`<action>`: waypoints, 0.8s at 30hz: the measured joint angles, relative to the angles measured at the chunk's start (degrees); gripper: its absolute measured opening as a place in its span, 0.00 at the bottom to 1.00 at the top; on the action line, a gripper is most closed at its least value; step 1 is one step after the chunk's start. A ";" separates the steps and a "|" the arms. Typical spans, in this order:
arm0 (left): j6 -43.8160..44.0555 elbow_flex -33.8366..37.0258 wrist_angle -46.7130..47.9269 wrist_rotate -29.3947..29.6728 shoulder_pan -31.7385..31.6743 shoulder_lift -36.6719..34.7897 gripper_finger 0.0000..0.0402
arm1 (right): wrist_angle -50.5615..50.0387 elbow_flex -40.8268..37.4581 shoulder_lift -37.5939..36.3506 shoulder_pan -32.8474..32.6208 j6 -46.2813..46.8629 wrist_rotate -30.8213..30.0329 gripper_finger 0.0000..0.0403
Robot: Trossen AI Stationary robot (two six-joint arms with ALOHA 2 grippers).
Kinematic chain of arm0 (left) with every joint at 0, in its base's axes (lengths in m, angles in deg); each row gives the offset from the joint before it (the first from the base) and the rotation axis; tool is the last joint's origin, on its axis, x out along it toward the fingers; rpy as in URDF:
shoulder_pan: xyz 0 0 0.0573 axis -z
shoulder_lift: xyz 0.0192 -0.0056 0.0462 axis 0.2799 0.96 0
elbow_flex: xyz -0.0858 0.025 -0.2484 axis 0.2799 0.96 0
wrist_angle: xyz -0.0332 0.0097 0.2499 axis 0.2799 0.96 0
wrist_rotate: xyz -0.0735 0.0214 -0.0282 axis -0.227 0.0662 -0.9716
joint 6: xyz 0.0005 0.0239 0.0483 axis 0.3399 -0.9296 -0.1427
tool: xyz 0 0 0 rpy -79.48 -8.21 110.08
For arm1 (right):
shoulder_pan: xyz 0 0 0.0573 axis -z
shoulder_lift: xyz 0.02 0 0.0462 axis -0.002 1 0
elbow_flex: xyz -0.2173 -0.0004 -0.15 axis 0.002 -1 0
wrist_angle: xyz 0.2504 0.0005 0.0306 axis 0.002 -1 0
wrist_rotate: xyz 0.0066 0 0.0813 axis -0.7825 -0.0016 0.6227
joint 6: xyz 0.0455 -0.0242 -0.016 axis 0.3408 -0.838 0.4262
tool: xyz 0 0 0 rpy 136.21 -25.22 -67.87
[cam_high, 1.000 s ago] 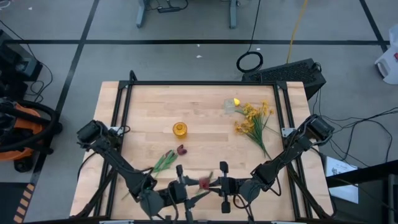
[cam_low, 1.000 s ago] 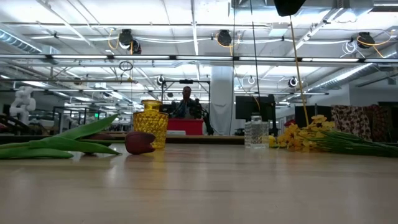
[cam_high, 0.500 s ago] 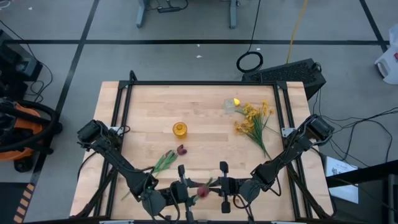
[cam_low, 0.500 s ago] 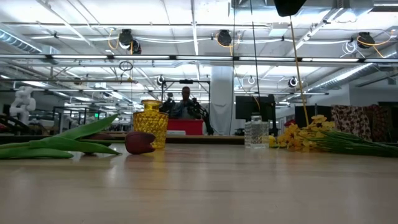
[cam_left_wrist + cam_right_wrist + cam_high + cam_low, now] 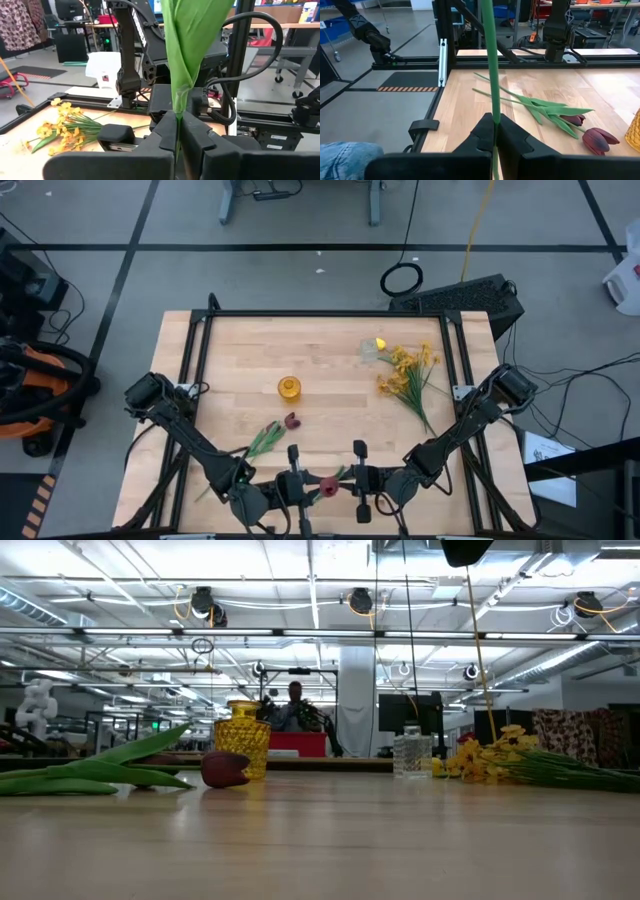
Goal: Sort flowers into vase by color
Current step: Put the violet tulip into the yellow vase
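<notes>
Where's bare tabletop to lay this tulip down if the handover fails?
Bare wood lies left of the amber vase, and between it and the clear vase. Crowded: the yellow flowers on the right, the tulips on the table, and the near edge, where left gripper and right gripper pinch one red tulip.

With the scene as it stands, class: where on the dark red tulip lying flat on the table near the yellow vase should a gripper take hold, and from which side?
Grip the red tulip by its green stem, coming straight down from above. It lies flat on the table, so only the top is free; the thin stem suits narrow fingers better than the soft bloom.
</notes>
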 joint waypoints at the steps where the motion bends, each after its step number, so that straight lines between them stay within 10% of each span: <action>1: -0.31 0.00 0.00 0.00 0.00 0.00 0.02 | 0.15 0.00 0.00 0.00 -0.01 0.00 0.02; 15: -1.68 0.00 14.30 3.27 -1.36 -8.71 0.01 | -0.57 0.02 0.02 -1.13 1.01 -5.09 0.47; 24: 0.26 -0.04 23.93 3.48 -4.82 -15.87 0.01 | -1.04 0.02 0.02 -1.14 0.92 -4.85 0.55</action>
